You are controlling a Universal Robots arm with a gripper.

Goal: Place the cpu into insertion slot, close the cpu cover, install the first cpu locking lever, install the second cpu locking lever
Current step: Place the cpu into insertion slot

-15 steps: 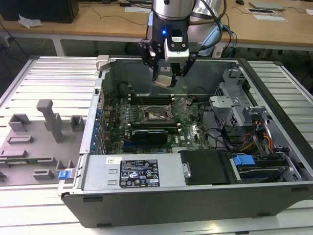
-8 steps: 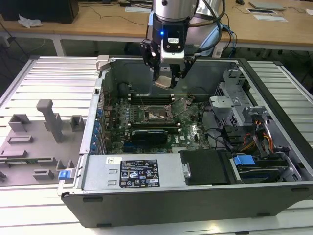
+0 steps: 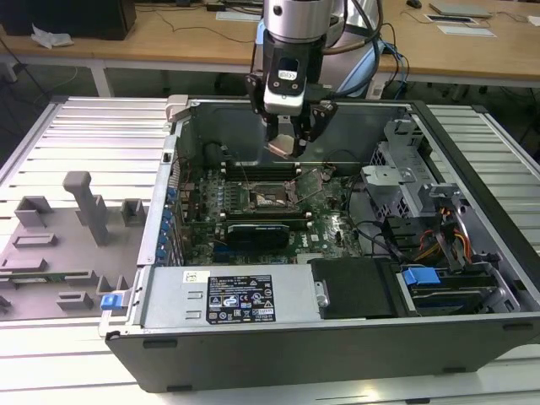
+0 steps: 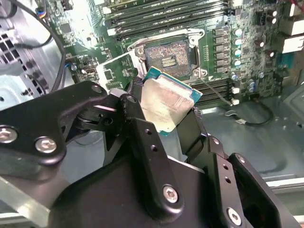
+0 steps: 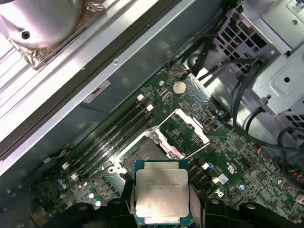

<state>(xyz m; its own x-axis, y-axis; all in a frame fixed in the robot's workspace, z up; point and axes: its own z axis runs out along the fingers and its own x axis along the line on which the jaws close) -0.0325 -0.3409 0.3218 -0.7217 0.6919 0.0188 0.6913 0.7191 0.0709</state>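
Gripper hangs inside the open computer case, its fingers pinching the cpu by two opposite edges. In both wrist views the cpu shows its silver-grey top, green rim visible, tilted, held in the air and apart from the board.

In the exterior view the insertion slot lies at 6 o'clock from the gripper, on the green motherboard. The slot is bare, contact field exposed. The cpu cover stands swung open beside the slot.

Memory slots sit at 12 o'clock of the slot, and a long black card at 6 o'clock.
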